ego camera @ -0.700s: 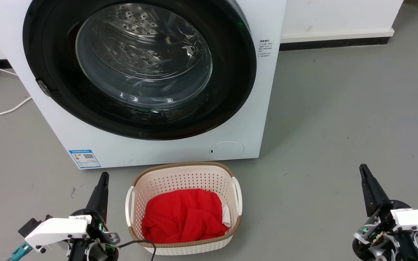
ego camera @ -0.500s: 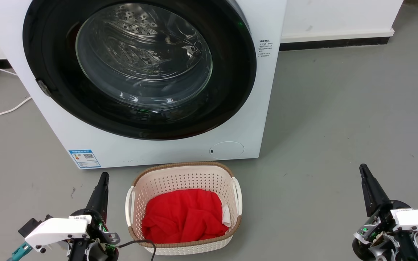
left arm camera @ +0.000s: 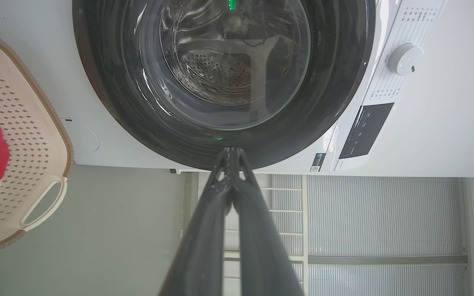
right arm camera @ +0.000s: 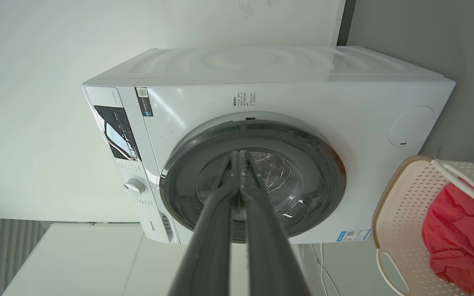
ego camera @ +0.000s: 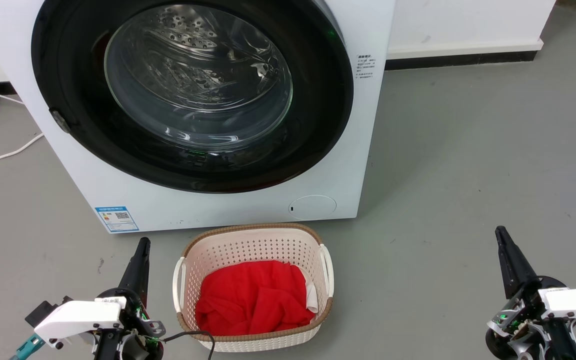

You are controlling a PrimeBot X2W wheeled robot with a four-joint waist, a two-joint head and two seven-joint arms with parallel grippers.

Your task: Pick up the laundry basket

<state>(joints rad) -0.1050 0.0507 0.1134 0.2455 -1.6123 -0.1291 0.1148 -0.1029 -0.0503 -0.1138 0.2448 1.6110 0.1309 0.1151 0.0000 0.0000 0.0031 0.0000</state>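
The laundry basket point(ego camera: 248, 245) sits on the grey floor just before the washing machine, cream-white and perforated, with a brown rim and white side handles. Red cloth point(ego camera: 253, 297) fills its bottom. My left gripper point(ego camera: 143, 243) is shut, its tip a short way left of the basket's left handle point(ego camera: 177, 285) and apart from it. My right gripper point(ego camera: 499, 232) is shut too, far off to the basket's right. The left wrist view catches the basket point(left arm camera: 35, 139) at its left edge beyond the shut left gripper point(left arm camera: 231, 151). In the right wrist view the basket point(right arm camera: 401, 205) lies at the lower right, past the shut right gripper point(right arm camera: 239, 153).
A white front-loading washing machine point(ego camera: 218, 210) with its round dark glass door point(ego camera: 193, 90) stands right behind the basket. A white cable point(ego camera: 3, 156) lies on the floor at the left. Open grey floor point(ego camera: 468, 165) spreads to the right, ending at a white wall with a dark skirting.
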